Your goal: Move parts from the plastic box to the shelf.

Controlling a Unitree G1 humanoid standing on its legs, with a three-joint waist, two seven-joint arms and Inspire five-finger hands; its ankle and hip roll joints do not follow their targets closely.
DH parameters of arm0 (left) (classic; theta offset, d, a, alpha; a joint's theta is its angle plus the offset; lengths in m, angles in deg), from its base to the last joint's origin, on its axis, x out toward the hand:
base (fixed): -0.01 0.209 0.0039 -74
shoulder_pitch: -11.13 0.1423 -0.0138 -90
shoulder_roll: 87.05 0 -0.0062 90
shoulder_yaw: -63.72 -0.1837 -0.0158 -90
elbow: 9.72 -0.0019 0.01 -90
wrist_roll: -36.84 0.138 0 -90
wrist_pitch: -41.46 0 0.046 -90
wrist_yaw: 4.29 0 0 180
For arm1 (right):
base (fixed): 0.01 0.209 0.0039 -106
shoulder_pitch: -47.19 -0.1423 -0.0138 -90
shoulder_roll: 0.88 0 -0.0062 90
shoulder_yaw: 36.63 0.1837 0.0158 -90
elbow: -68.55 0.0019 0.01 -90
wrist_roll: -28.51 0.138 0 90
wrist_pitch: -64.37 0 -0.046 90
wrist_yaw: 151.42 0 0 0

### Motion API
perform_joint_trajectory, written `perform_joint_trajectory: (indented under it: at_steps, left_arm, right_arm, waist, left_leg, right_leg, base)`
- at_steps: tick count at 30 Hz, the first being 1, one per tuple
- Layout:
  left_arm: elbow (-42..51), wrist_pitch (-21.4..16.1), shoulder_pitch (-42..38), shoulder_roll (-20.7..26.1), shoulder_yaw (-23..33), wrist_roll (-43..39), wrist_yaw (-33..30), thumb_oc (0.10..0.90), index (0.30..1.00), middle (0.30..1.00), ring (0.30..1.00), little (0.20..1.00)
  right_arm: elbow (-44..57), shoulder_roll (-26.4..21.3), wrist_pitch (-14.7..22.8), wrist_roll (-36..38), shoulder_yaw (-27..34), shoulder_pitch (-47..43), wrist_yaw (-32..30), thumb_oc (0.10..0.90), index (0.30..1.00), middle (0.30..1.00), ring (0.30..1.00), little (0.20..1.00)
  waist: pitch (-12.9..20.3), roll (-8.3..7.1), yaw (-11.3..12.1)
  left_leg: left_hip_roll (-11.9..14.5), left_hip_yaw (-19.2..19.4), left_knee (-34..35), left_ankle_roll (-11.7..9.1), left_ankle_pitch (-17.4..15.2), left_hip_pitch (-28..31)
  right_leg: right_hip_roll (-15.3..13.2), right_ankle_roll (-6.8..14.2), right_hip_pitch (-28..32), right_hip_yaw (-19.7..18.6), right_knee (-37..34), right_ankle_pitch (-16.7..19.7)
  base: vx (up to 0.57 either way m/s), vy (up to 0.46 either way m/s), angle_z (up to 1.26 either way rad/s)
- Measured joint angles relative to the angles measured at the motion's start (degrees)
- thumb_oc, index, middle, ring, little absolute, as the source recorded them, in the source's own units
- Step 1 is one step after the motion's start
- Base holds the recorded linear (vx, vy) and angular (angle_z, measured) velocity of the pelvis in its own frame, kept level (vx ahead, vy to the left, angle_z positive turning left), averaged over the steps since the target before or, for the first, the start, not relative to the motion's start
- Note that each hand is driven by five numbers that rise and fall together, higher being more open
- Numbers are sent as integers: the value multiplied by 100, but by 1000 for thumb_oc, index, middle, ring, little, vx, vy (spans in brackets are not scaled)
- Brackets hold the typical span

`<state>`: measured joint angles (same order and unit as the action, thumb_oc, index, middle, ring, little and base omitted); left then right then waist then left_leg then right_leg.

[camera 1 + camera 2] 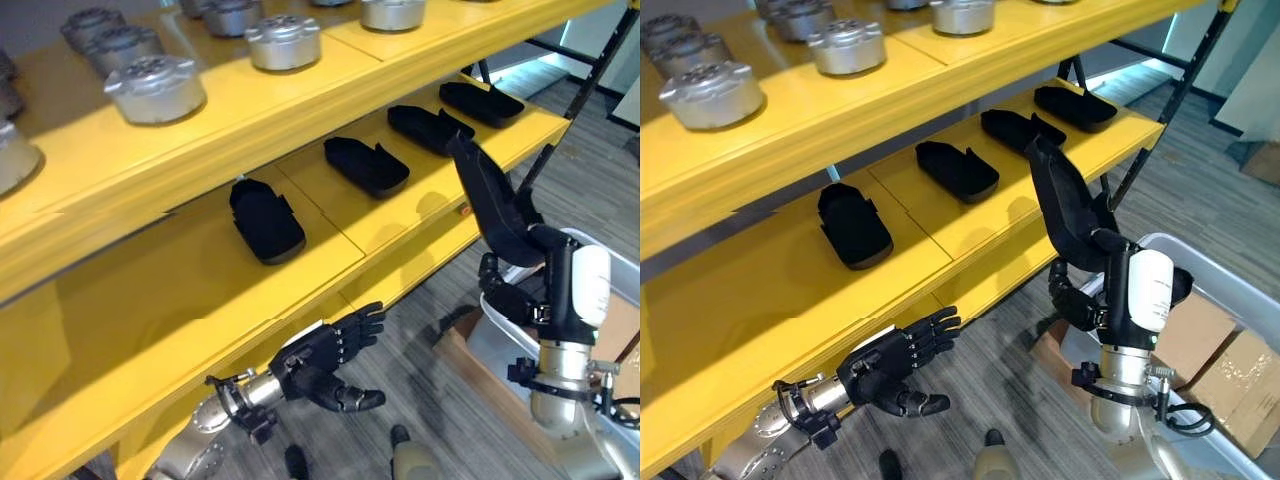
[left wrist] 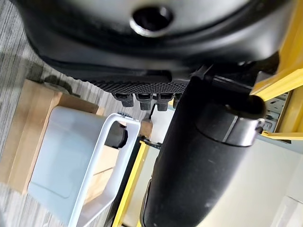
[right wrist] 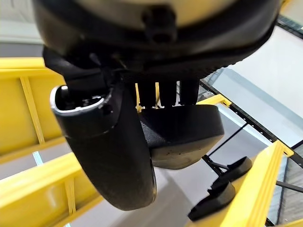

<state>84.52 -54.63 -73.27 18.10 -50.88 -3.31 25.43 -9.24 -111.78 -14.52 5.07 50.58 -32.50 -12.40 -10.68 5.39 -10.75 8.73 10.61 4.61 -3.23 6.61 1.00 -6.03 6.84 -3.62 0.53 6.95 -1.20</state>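
Note:
My right hand (image 1: 505,295) is shut on a long black part (image 1: 490,195) and holds it upright, tip up, just in front of the yellow shelf's middle board (image 1: 330,225). In the right wrist view the same part (image 3: 184,137) sits between the fingers (image 3: 161,92) and the thumb (image 3: 109,156). Several matching black parts (image 1: 265,220) lie in a row on that board. The grey plastic box (image 1: 1200,260) stands on a cardboard box at the right, behind this arm. Below the board's front edge my left hand (image 1: 320,360) hangs open and holds nothing.
Round silver metal parts (image 1: 155,88) stand on the top board. Brown cardboard (image 1: 1230,370) shows in the plastic box (image 2: 61,161). Black shelf braces (image 1: 590,80) run down at the far right. Grey striped floor (image 1: 440,400) lies under the shelf.

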Motion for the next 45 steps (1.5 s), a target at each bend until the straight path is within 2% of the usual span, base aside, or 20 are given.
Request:
perform_joint_trajectory:
  at_steps: [4,12,15,16,17,19,21,22,23,25,28,32,34,35,37,39,42,43,44,45]
  left_arm:
    - [62,0,24,-178,0,6,-14,900,1000,1000,1000,1000]
    - [96,-2,11,-194,-52,124,-157,900,1000,1000,1000,1000]
    - [133,-5,-49,-129,-242,217,-123,900,1000,1000,1000,1000]
    - [62,87,-163,-86,-318,-39,197,900,1000,1000,1000,1000]
    - [-29,110,-260,-76,-346,-191,342,900,1000,1000,1000,1000]
    - [-102,126,-422,-62,-380,-251,446,900,1000,1000,1000,1000]
    - [-83,113,-478,-96,-384,-238,454,900,1000,1000,1000,1000]
    - [-59,104,-483,-170,-381,-235,442,900,1000,1000,1000,1000]
    - [-61,104,-500,-191,-365,-228,432,900,1000,1000,1000,1000]
    - [-48,103,-458,-199,-199,-230,414,900,1000,1000,1000,1000]
    - [-49,126,-204,79,-161,-229,283,900,1000,1000,1000,1000]
    - [-30,147,12,324,-69,-228,220,900,1000,1000,1000,1000]
    - [-27,204,89,332,-59,-226,227,900,1000,1000,1000,1000]
    - [-25,221,103,212,7,-216,295,900,1000,1000,1000,1000]
    - [-42,222,137,-215,230,-228,439,900,1000,1000,1000,1000]
    - [54,236,290,169,303,-223,458,900,1000,1000,1000,1000]
    - [64,254,565,473,602,-221,453,900,1000,1000,1000,1000]
    - [64,341,759,542,823,-213,439,900,1000,1000,1000,1000]
    - [64,369,772,603,854,-189,444,900,1000,1000,1000,1000]
    - [37,371,754,603,894,-106,460,900,1000,1000,1000,1000]
  right_arm:
    - [19,-20,2,79,10,-2,-8,400,300,300,300,300]
    - [21,-37,17,61,-68,-60,-9,400,300,300,300,300]
    - [20,-424,122,36,-83,-374,-4,400,300,300,300,300]
    - [22,-426,216,39,-80,-550,14,400,300,300,300,300]
    - [31,-404,252,36,-74,-607,46,400,300,300,300,300]
    - [114,-411,327,-21,-9,-566,54,400,300,300,300,300]
    - [96,-461,372,-69,99,-556,75,400,300,300,300,300]
    - [82,-523,382,-65,210,-532,92,400,300,300,300,300]
    - [73,-502,394,-62,229,-516,141,400,300,300,300,300]
    - [76,-503,461,-72,66,-541,282,400,300,300,300,300]
    - [85,-341,635,-131,-166,-517,593,400,300,300,300,300]
    - [87,-330,716,-138,-199,-596,745,400,300,300,300,300]
    - [87,-342,744,-139,-183,-630,788,400,300,300,300,300]
    - [208,-328,694,-133,-4,-428,848,400,300,300,300,300]
    - [557,-369,418,-56,307,156,843,400,300,300,300,300]
    - [549,-373,318,-72,1,-215,1095,400,300,300,300,300]
    - [557,-99,334,-90,-172,-300,1292,400,300,300,300,300]
    - [558,30,350,-136,-448,-376,1324,400,300,300,300,300]
    - [558,27,370,-143,-572,-411,1329,400,300,300,300,300]
    - [563,22,422,-208,-649,-394,1324,400,300,300,300,300]
  waist:
    - [2,254,2]
    - [-8,403,19]
    - [-61,483,27]
    - [-241,246,1]
    - [-337,97,-9]
    - [-411,-64,-113]
    - [-408,56,-229]
    - [-410,341,-274]
    - [-373,428,-340]
    - [-456,220,-245]
    - [-458,21,72]
    - [-452,0,273]
    - [-454,12,347]
    - [-469,-66,383]
    - [-438,-204,243]
    - [-361,-180,639]
    - [-351,-452,798]
    - [-330,-636,815]
    - [-317,-678,844]
    - [-317,-689,861]
  left_leg:
    - [-14,-10,-3,-49,12,6]
    - [-49,-132,-5,10,36,-17]
    - [-26,-133,-139,-64,90,-203]
    - [-161,-117,-407,-93,119,-317]
    - [-132,-48,-686,-22,-36,-353]
    - [220,179,-1008,-130,-349,-339]
    - [370,188,-668,-124,-355,-50]
    - [354,208,-530,-83,-83,153]
    - [283,342,-418,-282,-305,227]
    - [-69,354,-200,-336,-303,331]
    - [-269,258,-64,-343,-252,393]
    - [-202,83,-6,-306,-190,390]
    - [-104,61,-7,-263,-142,350]
    - [-150,80,-234,-288,-356,220]
    - [-505,258,-1047,437,-641,-307]
    - [-421,294,-917,-64,-484,-337]
    - [-423,340,-684,-39,-367,-241]
    - [-428,421,-454,65,-222,-114]
    - [-423,471,-312,126,-196,-50]
    - [-412,309,-170,207,-148,-14]
  right_leg:
    - [2,30,216,-22,-425,226]
    - [-81,22,508,144,-898,379]
    - [-181,-11,402,132,-893,395]
    - [-502,-171,431,149,-992,542]
    - [-663,-157,489,155,-1060,620]
    - [-886,-80,530,144,-1097,601]
    - [-1030,162,541,98,-1105,651]
    - [-987,449,586,98,-1172,700]
    - [-1075,537,639,169,-1185,715]
    - [-1390,559,629,177,-1187,766]
    - [-1564,503,748,371,-1183,824]
    - [-1495,779,841,405,-1187,607]
    - [-1376,759,887,467,-1183,669]
    - [-1454,787,943,729,-1180,692]
    - [-1721,748,1242,1373,-1169,667]
    - [-1642,547,1026,1261,-1028,776]
    - [-1619,329,886,1415,-852,1027]
    - [-1614,256,708,1601,-592,1302]
    - [-1615,237,569,1690,-418,1403]
    - [-1526,400,448,1684,-118,1074]
  base:
    - [-113,-66,-3]
    - [-71,55,10]
    - [-28,293,1]
    - [1,482,-10]
    - [13,476,-4]
    - [12,344,8]
    - [-16,408,-2]
    - [-24,430,10]
    - [-30,492,18]
    - [-36,340,19]
    - [-41,245,23]
    - [-21,79,26]
    - [-186,701,11]
    - [-158,609,81]
    - [-57,203,110]
    - [-76,221,12]
    - [-68,178,-8]
    - [-127,96,-23]
    - [-63,53,-13]
    - [-35,28,21]
